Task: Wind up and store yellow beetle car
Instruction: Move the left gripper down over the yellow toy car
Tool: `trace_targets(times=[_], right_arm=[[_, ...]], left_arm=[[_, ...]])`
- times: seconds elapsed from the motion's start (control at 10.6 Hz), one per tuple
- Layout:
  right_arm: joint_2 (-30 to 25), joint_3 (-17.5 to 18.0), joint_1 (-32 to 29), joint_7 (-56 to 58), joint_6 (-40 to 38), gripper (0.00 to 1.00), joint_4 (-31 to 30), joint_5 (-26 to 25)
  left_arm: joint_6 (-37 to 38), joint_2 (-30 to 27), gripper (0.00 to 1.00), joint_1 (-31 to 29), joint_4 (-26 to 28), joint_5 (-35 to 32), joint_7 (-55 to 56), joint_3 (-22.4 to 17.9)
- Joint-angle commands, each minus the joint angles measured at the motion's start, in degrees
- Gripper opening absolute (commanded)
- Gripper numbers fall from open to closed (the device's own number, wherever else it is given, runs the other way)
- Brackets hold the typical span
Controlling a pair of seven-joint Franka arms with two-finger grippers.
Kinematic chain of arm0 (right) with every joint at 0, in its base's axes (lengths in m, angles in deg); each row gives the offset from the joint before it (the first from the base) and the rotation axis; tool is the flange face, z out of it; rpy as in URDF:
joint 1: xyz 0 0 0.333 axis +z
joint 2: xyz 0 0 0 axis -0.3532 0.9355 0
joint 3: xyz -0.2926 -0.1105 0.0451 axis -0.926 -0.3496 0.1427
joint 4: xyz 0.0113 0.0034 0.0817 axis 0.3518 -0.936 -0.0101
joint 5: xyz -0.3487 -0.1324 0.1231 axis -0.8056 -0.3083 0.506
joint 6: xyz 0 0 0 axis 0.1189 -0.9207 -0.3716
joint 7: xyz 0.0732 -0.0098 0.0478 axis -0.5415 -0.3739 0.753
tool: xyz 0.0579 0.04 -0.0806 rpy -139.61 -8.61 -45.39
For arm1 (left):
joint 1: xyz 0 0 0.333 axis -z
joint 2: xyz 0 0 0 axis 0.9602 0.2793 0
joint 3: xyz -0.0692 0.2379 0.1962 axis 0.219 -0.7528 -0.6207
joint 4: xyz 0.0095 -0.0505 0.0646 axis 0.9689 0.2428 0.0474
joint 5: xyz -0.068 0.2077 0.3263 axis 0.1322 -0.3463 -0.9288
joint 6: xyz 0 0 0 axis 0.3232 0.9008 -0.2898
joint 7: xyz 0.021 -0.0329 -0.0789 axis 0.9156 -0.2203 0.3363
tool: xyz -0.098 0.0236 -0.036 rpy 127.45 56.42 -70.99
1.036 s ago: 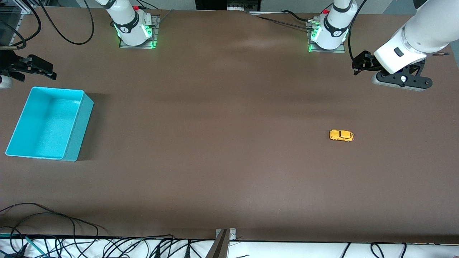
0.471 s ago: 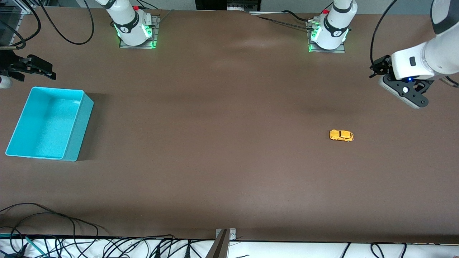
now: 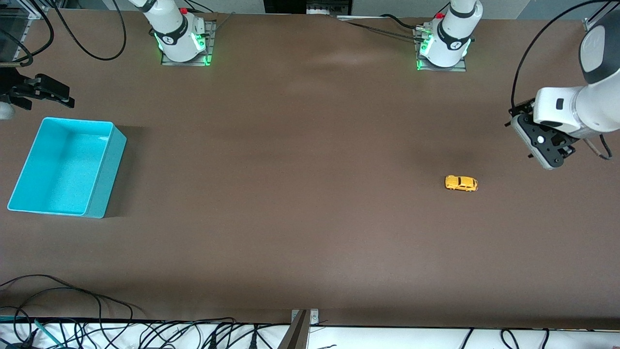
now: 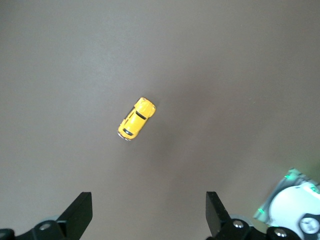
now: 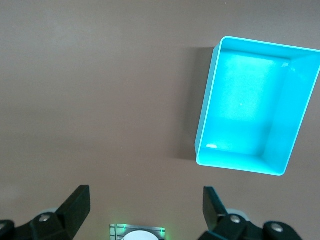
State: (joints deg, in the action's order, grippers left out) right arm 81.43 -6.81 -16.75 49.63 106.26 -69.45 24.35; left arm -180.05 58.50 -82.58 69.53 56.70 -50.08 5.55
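Left tool (image 4: 148,212): the lower picture edge is cutting off its body in the left wrist view; only two finger ends are showing.
Right tool (image 5: 146,207): the right wrist view's edge is cropping it likewise; in the front view the frame edge is cutting it off.
Yellow beetle car (image 3: 461,183): too small for wheels or any winding part to be made out.
Left arm base (image 4: 291,202): the wrist picture's corner is clipping it.
Left arm: upper links are running out of the front view.
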Motion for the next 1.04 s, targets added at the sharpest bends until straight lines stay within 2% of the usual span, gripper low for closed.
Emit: trace_targets(times=[0.0, 0.28, 0.38, 0.66, 0.94], right_arm=[[0.54, -0.34, -0.07, 1.17, -0.89, 1.00, 1.38, 0.85], [0.54, -0.34, -0.07, 1.17, -0.89, 1.00, 1.38, 0.85], [0.54, -0.34, -0.07, 1.17, -0.89, 1.00, 1.38, 0.85], [0.54, -0.69, -0.15, 1.26, -1.06, 1.00, 1.29, 0.85], [0.89, -0.78, -0.16, 2.32, -1.06, 1.00, 1.29, 0.94]], left_arm=[[-8.68, -0.63, 1.00, -0.61, 7.50, -1.07, -8.40, 0.91], [-23.10, 0.15, 1.00, -0.35, 19.36, -1.07, -16.15, 1.00], [-26.18, 3.38, 1.00, -0.35, 20.96, -1.16, -16.69, 1.00], [-38.66, 12.96, 1.00, -0.69, 20.89, -4.68, -23.28, 1.00], [-45.19, 16.67, 1.00, -0.78, 20.89, -8.00, -25.48, 1.00]])
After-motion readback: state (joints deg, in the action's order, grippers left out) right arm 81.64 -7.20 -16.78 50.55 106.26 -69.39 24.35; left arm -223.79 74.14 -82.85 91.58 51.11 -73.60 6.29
